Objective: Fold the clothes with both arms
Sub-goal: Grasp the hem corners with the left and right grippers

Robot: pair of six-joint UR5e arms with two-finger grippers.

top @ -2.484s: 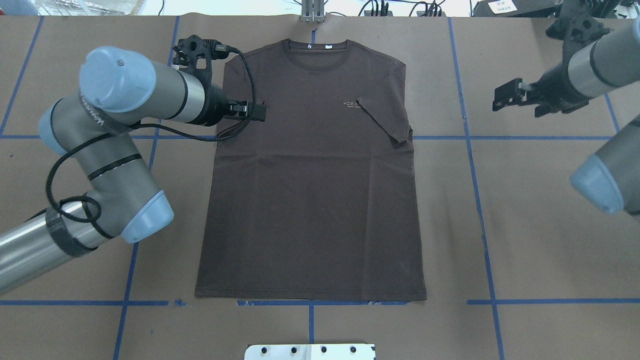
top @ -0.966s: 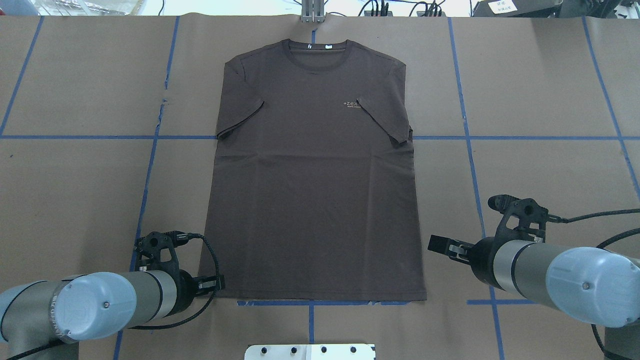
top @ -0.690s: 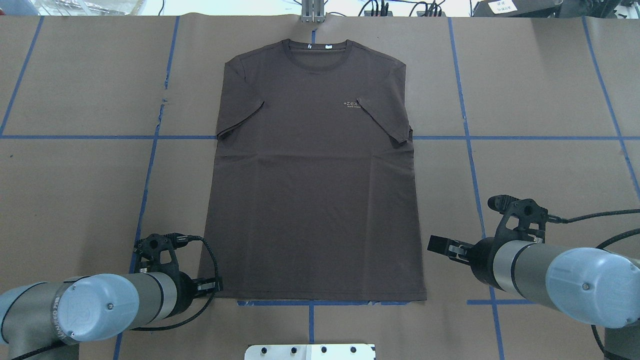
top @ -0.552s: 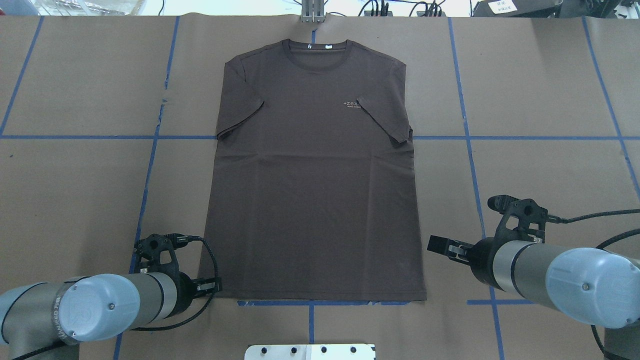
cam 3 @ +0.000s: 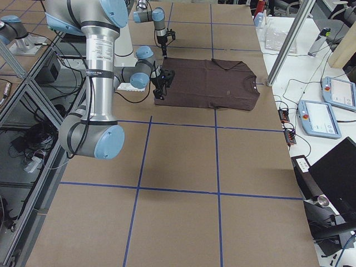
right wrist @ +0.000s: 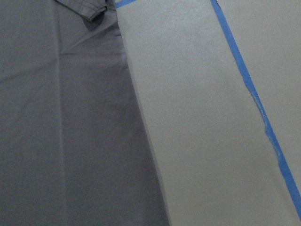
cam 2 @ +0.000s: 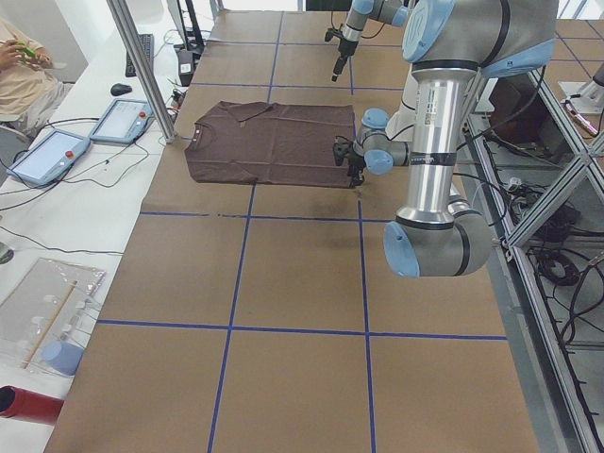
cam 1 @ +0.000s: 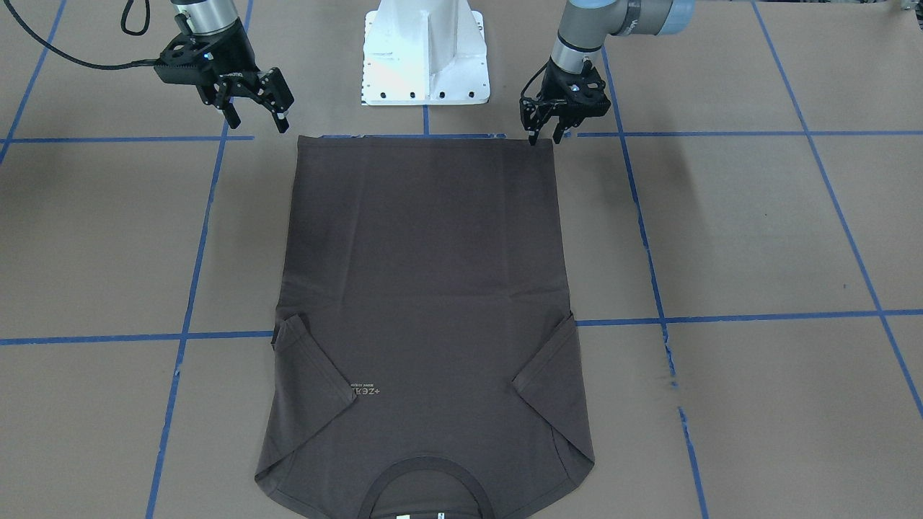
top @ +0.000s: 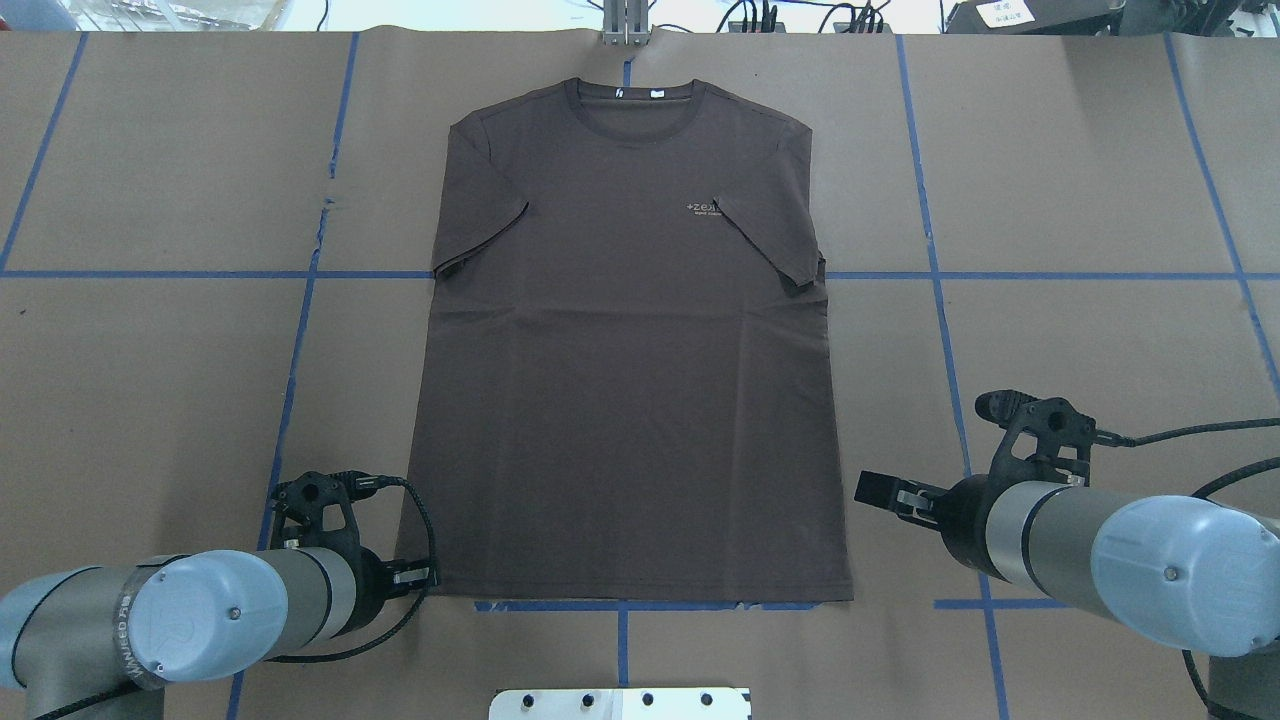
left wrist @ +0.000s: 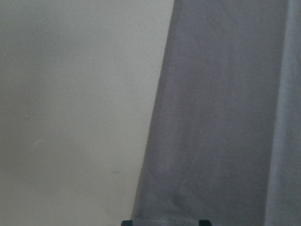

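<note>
The dark brown T-shirt (top: 630, 380) lies flat and face up on the brown paper, collar at the far side, both sleeves folded inward over the chest. My left gripper (top: 418, 577) is low at the near left hem corner (cam 1: 544, 135), half open, and the left wrist view shows the hem (left wrist: 164, 219) between its two fingertips. My right gripper (top: 878, 490) hangs open just outside the shirt's right edge above the other hem corner (cam 1: 257, 119), apart from the cloth. In the right wrist view the shirt's side edge (right wrist: 61, 117) runs past bare paper.
The white base pedestal (cam 1: 425, 58) stands just in front of the hem. Blue tape lines (top: 930, 200) grid the paper. A metal post (top: 625, 25) rises at the far edge. Tablets (cam 2: 57, 156) and a seated person (cam 2: 19, 66) are beside the table.
Both arms have come from the sleeve area back to the hem corners. Over the last second the left gripper has crept slightly toward the robot at the hem corner; the right has stayed still.
</note>
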